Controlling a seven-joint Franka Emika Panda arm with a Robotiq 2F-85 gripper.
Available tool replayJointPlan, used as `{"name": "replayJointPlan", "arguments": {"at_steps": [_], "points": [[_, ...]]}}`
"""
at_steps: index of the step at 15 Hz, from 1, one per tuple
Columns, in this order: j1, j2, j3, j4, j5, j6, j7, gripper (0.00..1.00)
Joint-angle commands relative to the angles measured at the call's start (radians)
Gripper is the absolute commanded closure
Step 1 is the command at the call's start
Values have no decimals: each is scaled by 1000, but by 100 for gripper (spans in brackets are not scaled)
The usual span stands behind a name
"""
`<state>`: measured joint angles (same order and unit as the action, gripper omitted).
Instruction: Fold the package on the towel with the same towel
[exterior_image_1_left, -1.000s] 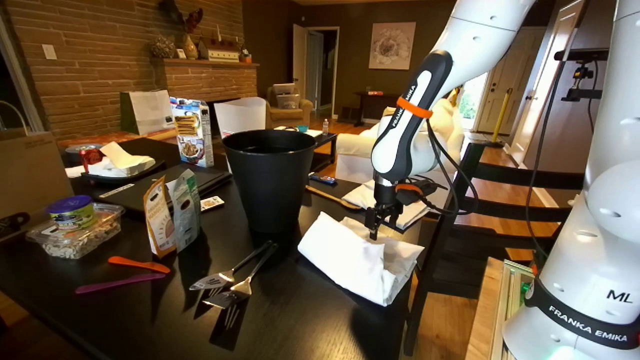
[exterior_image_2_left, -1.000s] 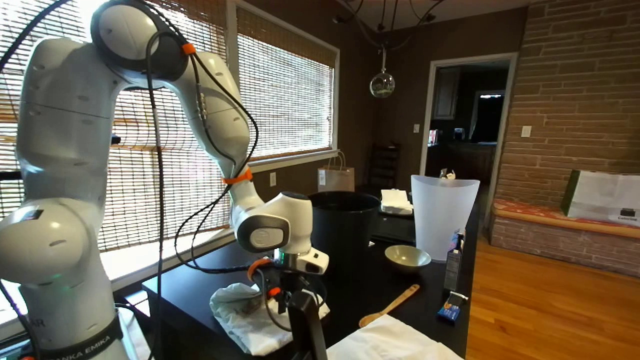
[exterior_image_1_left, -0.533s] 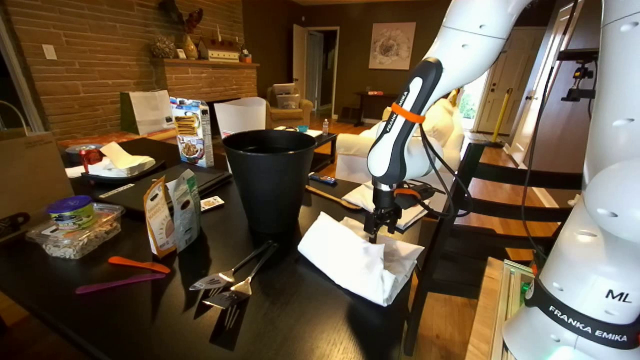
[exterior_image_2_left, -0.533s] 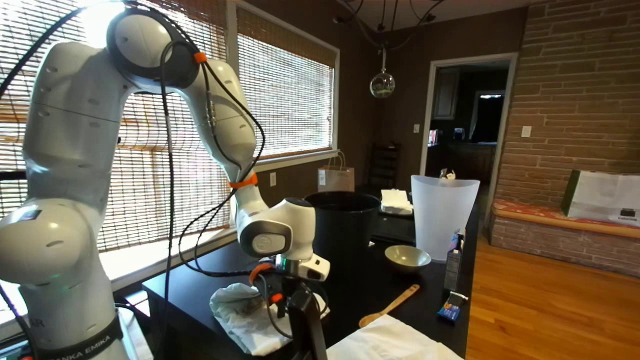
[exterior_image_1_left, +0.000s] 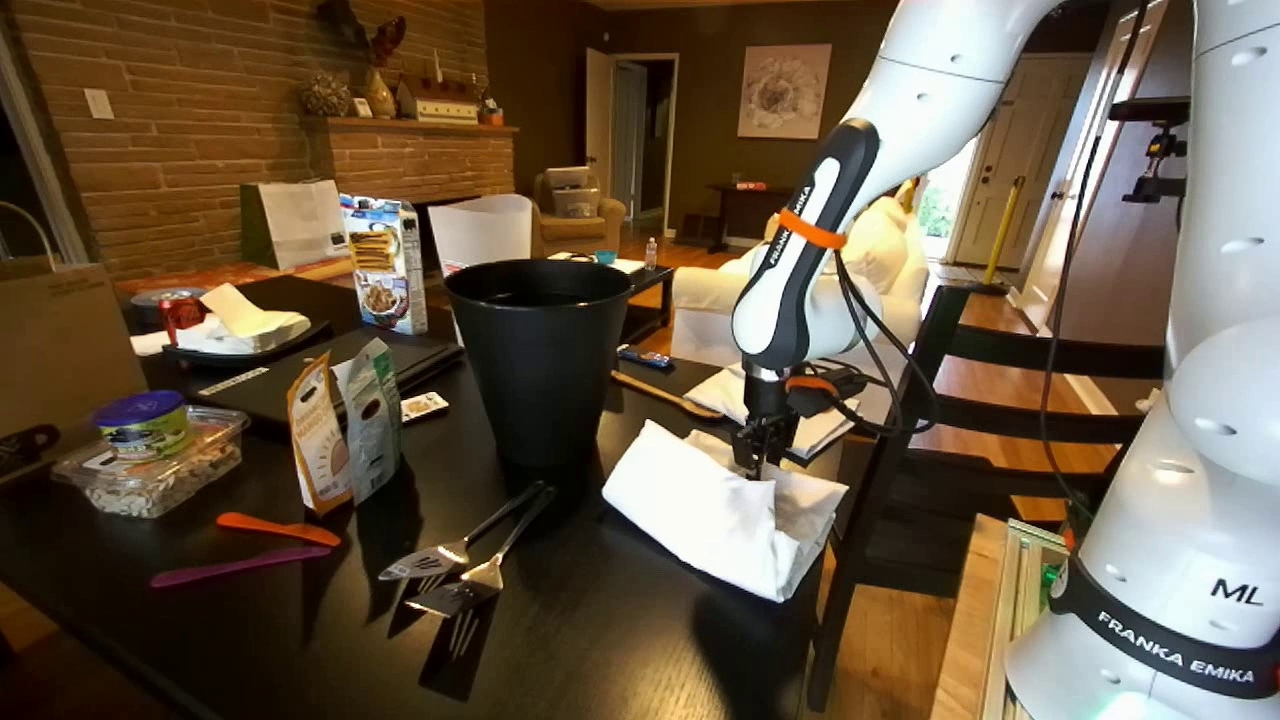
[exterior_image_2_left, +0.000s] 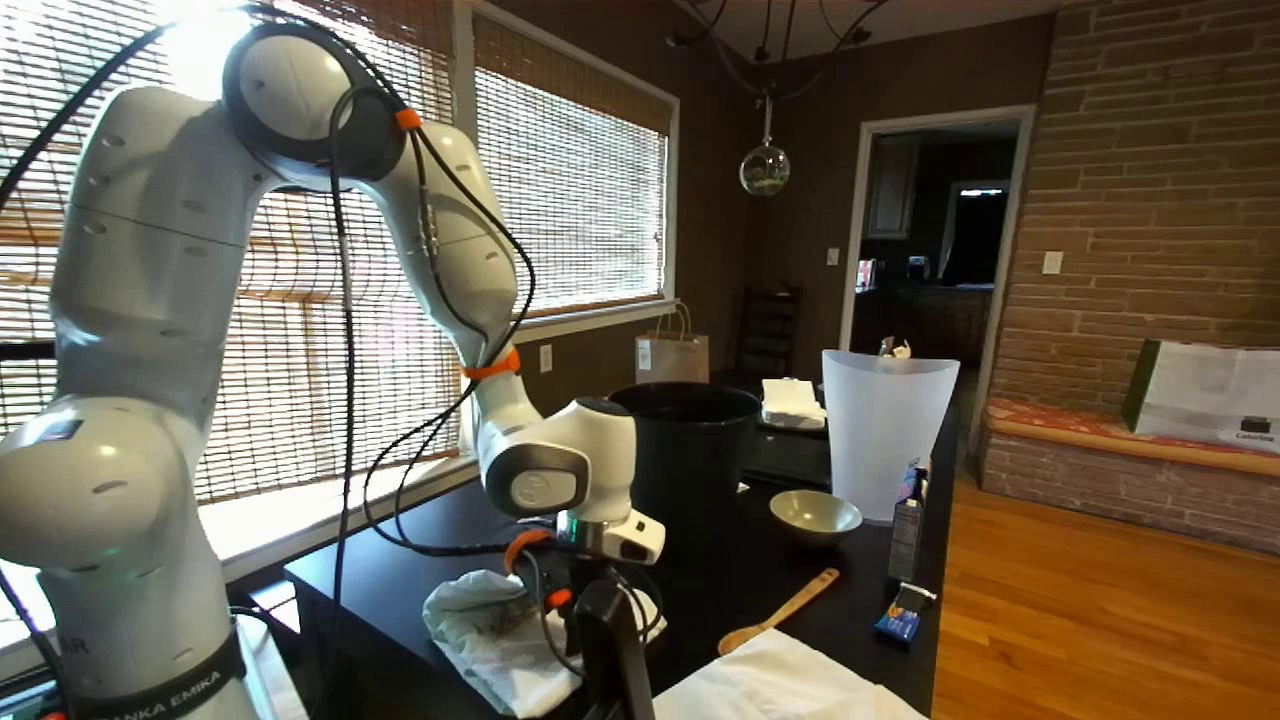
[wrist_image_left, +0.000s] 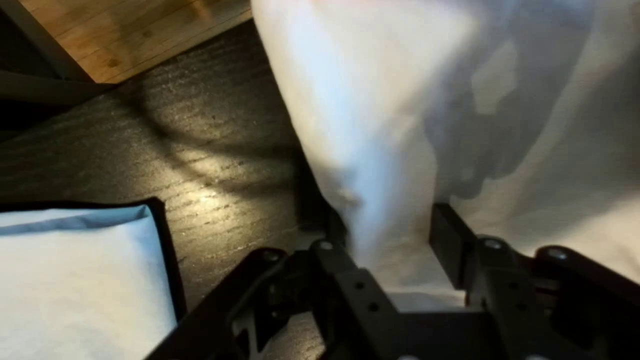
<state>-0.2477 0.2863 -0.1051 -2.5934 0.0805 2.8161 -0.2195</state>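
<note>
The pincer (wrist_image_left: 389, 232) stands apart, some towel (exterior_image_1_left: 702, 510) between its jaws; pinch it firmly before you ease it over.

- Towel (exterior_image_1_left: 700, 510): large, white, soft cloth, doubled over on itself, the upper layer bright and fairly smooth, the one beneath greyer and creased.
- Lies near the edge of the dark table (exterior_image_1_left: 600, 650), layered edges showing at one end.
- In an exterior view the cloth (exterior_image_2_left: 510, 655) looks bunched and rumpled.
- In the wrist view part of it is blurred, so its layers are hard to count.
</note>
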Motion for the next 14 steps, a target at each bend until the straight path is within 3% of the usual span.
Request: {"name": "replayJointPlan", "arguments": {"at_steps": [1,2,4,9,14], "points": [[19,-8,-36,5,-55,13,22,83],[30,-16,-53,2,-77,19,34,92],[44,-28,-74,-6,-120,20,43,97],[83,-65,-119,-17,-217,27,85,95],[70,-139,-67,-54,-180,45,29,95]]}}
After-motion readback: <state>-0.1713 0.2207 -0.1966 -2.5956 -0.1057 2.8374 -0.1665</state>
